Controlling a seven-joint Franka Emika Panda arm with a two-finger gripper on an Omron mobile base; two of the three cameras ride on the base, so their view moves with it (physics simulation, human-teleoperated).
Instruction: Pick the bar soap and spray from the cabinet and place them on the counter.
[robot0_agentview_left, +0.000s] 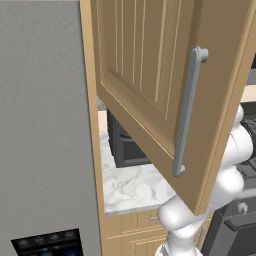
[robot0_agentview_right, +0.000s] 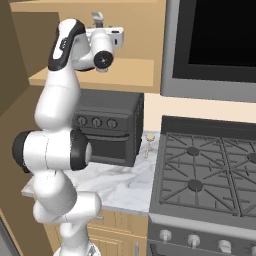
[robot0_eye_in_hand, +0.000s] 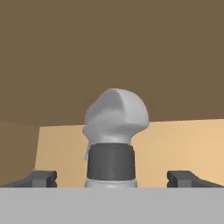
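Your hand (robot0_eye_in_hand: 112, 178) is sitting fully open, gripping nothing, fingertips (robot0_eye_in_hand: 41, 178) straddling the spray (robot0_eye_in_hand: 114, 135) without touching. Spray is standing upright on the cabinet (robot0_agentview_right: 107, 74) shelf, above the marble surface (robot0_agentview_right: 120, 182). Cabinet door is hanging open.

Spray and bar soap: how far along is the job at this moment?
Done: the cabinet door stands open. In hand: the open gripper faces the spray on the shelf, one of the fingers on each side, nothing gripped yet. Left: lifting the spray, finding the bar soap, and putting both on the counter.
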